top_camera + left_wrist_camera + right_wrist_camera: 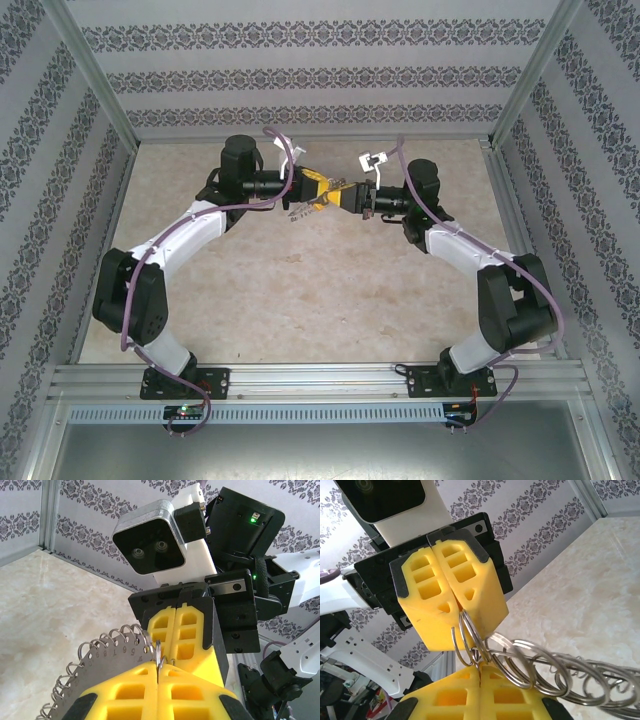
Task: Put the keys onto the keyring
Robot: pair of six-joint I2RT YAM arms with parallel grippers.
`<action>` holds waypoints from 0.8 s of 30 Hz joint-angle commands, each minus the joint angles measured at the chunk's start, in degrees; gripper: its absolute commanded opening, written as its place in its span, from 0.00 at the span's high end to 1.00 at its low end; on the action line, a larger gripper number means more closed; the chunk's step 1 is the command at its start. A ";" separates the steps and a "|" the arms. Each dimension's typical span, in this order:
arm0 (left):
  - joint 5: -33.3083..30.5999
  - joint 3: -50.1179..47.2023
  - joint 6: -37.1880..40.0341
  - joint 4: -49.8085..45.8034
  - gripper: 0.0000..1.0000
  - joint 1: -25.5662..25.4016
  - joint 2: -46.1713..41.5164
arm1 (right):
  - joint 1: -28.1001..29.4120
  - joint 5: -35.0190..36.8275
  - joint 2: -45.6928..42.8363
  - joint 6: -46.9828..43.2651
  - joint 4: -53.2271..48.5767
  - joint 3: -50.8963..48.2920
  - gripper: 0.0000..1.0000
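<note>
Keyring (107, 656) bridges the meeting fingertips, left hand (158, 669) and right hand (480, 676) both clamped on it.

One left gripper (324, 189), one right gripper (344, 197), one keyring (107, 652), perhaps twenty fringe loops (124, 630)
</note>
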 commanded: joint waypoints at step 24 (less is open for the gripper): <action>1.75 0.99 -0.09 3.60 1.00 -0.81 -2.95 | -0.78 1.42 -5.81 -4.45 -8.38 6.37 0.70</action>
